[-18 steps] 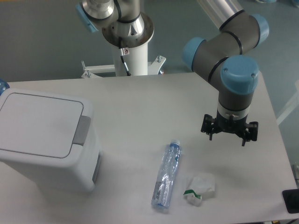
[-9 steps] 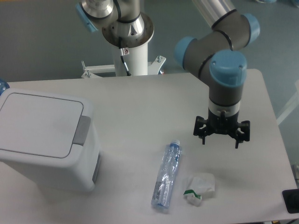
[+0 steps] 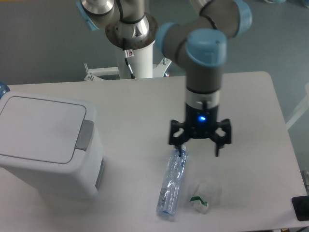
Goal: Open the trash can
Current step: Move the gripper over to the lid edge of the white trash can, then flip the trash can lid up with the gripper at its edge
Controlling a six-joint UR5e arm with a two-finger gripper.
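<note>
The trash can (image 3: 46,145) is a large white boxy bin at the left of the table. Its flat lid (image 3: 41,128) lies shut, with a grey push-button (image 3: 85,136) on its right edge. My gripper (image 3: 199,147) hangs open over the middle of the table, far to the right of the can and not touching it. Its left finger is just above the cap end of a clear plastic bottle (image 3: 172,181). Nothing is held between the fingers.
A crumpled white wrapper with a green mark (image 3: 204,195) lies to the right of the bottle, near the front edge. A dark object (image 3: 301,208) pokes in at the right frame edge. The arm's white base post (image 3: 137,53) stands behind the table.
The arm has swung left and slightly toward the front, carrying the open gripper from the right side of the table to above the bottle's cap. The trash can, bottle and wrapper have not moved.
</note>
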